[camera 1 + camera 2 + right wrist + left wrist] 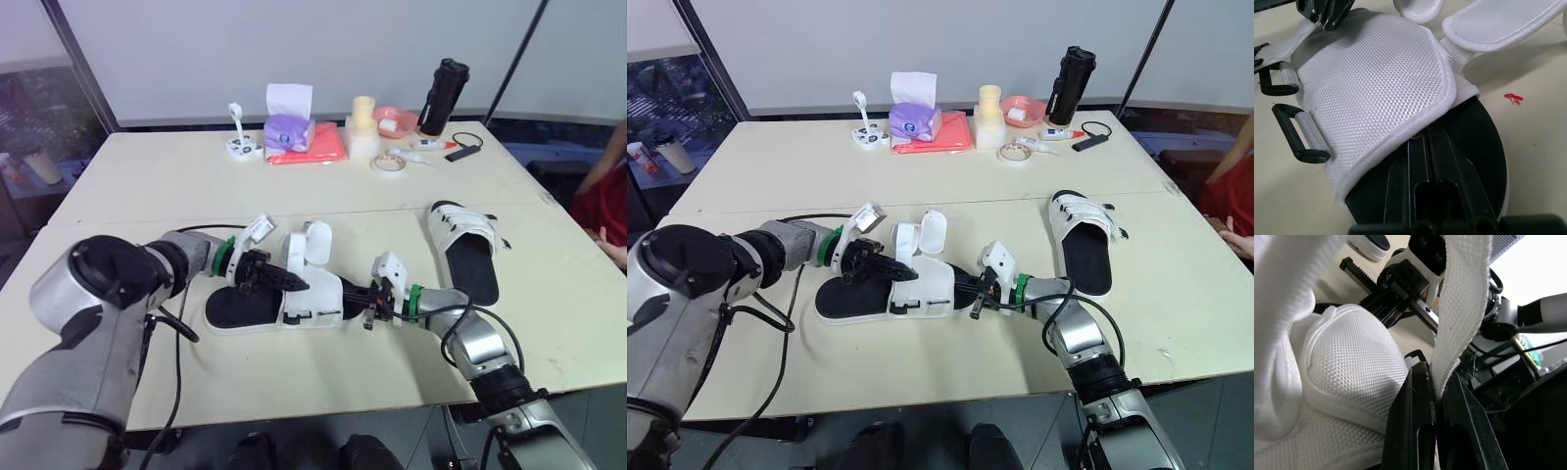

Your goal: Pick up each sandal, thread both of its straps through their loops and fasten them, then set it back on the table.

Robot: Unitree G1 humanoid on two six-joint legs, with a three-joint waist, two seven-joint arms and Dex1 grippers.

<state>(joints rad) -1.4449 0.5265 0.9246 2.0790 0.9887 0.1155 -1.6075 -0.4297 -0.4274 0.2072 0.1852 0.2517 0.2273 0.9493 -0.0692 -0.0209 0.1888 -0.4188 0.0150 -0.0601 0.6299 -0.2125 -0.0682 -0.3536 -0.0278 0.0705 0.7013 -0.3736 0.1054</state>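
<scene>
Cream table (147, 186): the open sandal (318, 294) lies flat between left gripper (1435, 387) and right gripper (1425, 142), second sandal (468, 250) well out beyond the right one. It looks light, with a stiff black sole (1484, 142), soft mesh upper (1381, 73) and floppy webbing strap (1462, 308), so I'd pinch the strap near its free end and brace the sole. Left wrist view proves the left gripper is clenched on that strap. Right wrist view shows the right fingers pressed together, tips tucked under the upper with nothing visibly pinched, black loops (1300, 139) just beside them, both empty.
</scene>
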